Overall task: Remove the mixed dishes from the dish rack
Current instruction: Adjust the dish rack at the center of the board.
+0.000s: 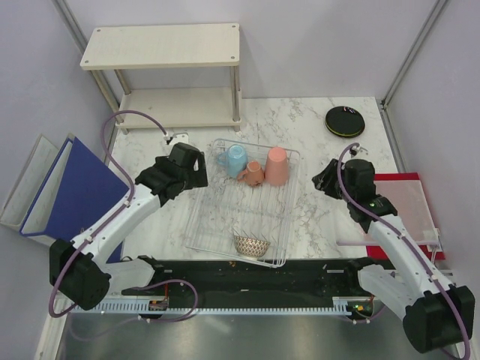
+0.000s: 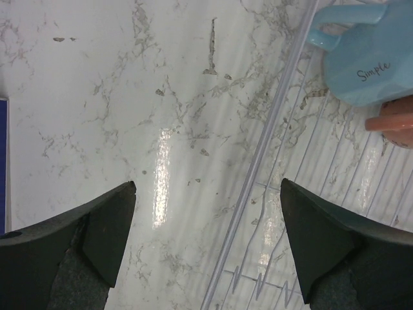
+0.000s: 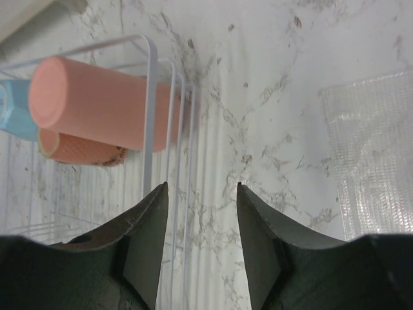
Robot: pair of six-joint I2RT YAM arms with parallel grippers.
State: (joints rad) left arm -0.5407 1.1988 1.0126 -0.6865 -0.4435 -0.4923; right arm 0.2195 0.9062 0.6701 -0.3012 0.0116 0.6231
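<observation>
We show the silvery wire dish rack (image 1: 225, 214): light blue cup (image 1: 236, 159) and salmon pink cup (image 1: 277, 166) at its far end, net-patterned beige bowl (image 1: 251, 244) nearer. Left gripper (image 2: 206, 194) gapes empty over its left rim; right gripper (image 3: 202, 194), half-spread, is empty beside its right rim.

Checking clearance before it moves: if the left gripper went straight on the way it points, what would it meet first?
Probably the bare marble tabletop, just outside the rim of the dish rack. The open left gripper straddles that rim wire, so a finger might catch it; depth is unclear.
</observation>
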